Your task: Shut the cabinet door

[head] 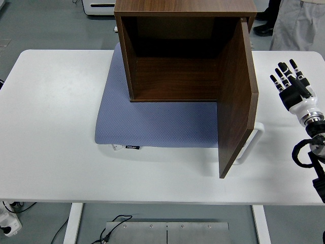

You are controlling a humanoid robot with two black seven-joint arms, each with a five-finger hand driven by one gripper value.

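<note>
Cabinet [172,51]: dark wood box, sits at table's far centre on a blue-grey mat; open front faces the camera, interior bare.
Door [236,101]: hinged on cabinet's right side, swung fully open, stands approx. square to the front and juts toward the near edge; inner face looks left.
Door edge: free vertical edge is nearest the camera, bottom corner over bare table, past the mat's front right corner.
Handle [255,136]: white loop on door's outer (right) face, low down, sticks out to the right.
Mat [152,122]: lies flat under cabinet, spreads forward and left of it; small dark tag at its front edge.
Table [51,127]: white, rounded corners; wide bare area left of mat, bare strip along the near edge.
Right hand [292,84]: comes in from right edge, raised to the right of the door, apart from it and the handle; clear gap of table between.
Fingers [282,71]: extended, slightly spread, pointing away toward far side; hold nothing.
Right forearm: white wrist cuff, black cabling below it, near the table's right edge.
Room to move: open table betw. hand and door's outer face; nothing lies in the door's swing path in front of the cabinet.
Person [299,23]: legs in light trousers at top right, behind table.
</note>
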